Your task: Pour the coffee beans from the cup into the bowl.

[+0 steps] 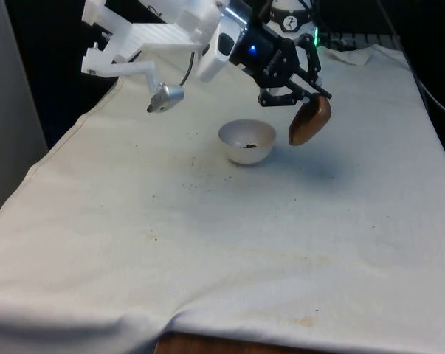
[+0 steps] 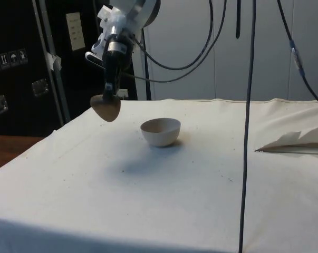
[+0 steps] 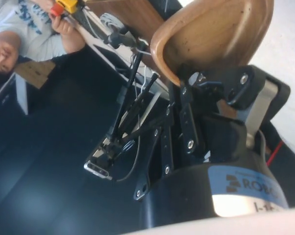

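A brown wooden cup (image 1: 311,121) hangs tipped well over above the cloth, just off the white bowl's (image 1: 246,140) rim on the front view's right. My gripper (image 1: 302,94) is shut on the cup's rim. Dark coffee beans lie in the bottom of the bowl. In the side view the cup (image 2: 106,108) hangs below the gripper (image 2: 110,92), apart from the bowl (image 2: 160,131) and higher than it. In the wrist view the cup's (image 3: 215,29) inside looks bare, with one finger (image 3: 193,83) on its rim.
A few dark specks (image 1: 192,162) dot the cloth near the bowl. A folded white sheet (image 2: 301,141) lies at the table's edge in the side view, and cables (image 2: 248,105) hang there. A person (image 3: 20,29) holding a red and yellow object appears in the wrist view.
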{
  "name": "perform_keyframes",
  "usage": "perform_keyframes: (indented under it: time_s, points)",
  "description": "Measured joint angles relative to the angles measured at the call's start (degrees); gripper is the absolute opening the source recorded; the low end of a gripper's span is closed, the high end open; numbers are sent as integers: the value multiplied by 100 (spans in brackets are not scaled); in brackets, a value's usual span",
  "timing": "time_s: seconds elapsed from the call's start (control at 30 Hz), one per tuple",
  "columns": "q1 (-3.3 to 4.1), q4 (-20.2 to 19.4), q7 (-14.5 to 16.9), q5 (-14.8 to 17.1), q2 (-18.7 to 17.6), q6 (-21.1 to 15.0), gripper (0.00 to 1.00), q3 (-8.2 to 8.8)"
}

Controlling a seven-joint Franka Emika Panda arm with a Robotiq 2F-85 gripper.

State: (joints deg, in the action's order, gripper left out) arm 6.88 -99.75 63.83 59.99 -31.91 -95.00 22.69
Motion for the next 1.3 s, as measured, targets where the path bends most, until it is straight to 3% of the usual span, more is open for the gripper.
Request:
perform_keyframes:
  time_s: [1.3]
  points:
    - [0,63,29,-1140,0,-1220,0,-441]
